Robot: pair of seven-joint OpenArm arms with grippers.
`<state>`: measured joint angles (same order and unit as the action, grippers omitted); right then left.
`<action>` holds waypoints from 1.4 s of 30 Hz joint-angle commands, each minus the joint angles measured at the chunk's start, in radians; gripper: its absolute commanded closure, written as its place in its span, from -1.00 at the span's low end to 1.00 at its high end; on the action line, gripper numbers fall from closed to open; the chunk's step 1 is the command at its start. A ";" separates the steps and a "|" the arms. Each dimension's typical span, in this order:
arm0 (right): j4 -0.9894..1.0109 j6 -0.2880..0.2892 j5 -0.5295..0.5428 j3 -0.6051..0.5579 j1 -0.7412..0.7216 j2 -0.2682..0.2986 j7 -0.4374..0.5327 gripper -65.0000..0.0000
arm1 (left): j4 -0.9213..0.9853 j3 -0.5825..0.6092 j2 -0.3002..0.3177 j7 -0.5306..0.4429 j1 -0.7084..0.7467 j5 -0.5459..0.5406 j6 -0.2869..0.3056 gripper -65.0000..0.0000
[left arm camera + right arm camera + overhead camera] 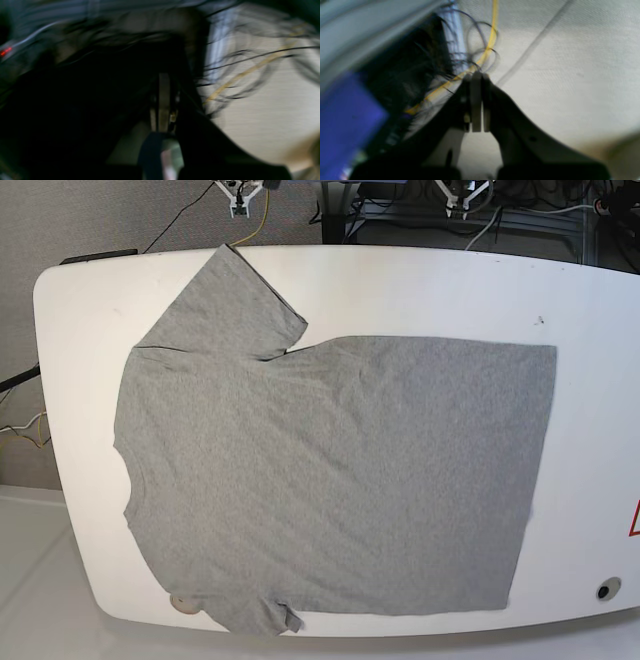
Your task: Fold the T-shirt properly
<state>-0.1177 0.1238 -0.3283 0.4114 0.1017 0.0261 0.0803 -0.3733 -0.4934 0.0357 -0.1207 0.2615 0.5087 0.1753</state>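
Observation:
The T-shirt (330, 480) lies spread flat on the white table (420, 290), plain grey side up, neck end to the left and hem to the right. One sleeve (225, 305) points to the far edge; the other (262, 612) is bunched at the table's near edge. Both grippers hang beyond the far edge, away from the cloth. The right gripper (243, 198) is at the upper left and the left gripper (460, 198) at the upper right. In the blurred wrist views, the left gripper (164, 76) and right gripper (476, 74) are shut and hold nothing.
Black cables and a yellow cable (492, 30) lie on the pale floor behind the table. A blurred blue object (347, 117) is at the left of the right wrist view. A red triangle mark (634, 520) and a round hole (607, 588) sit near the table's right edge.

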 commanded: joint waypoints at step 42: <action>-0.650 0.142 0.157 0.005 0.411 0.039 0.067 1.00 | -0.902 0.030 0.105 0.118 0.436 -0.197 -0.015 1.00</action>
<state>-0.7330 0.2657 -0.1791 0.4137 0.4728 0.0559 0.1322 -1.2366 -0.4572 0.1268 0.0120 0.6716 0.3290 0.1608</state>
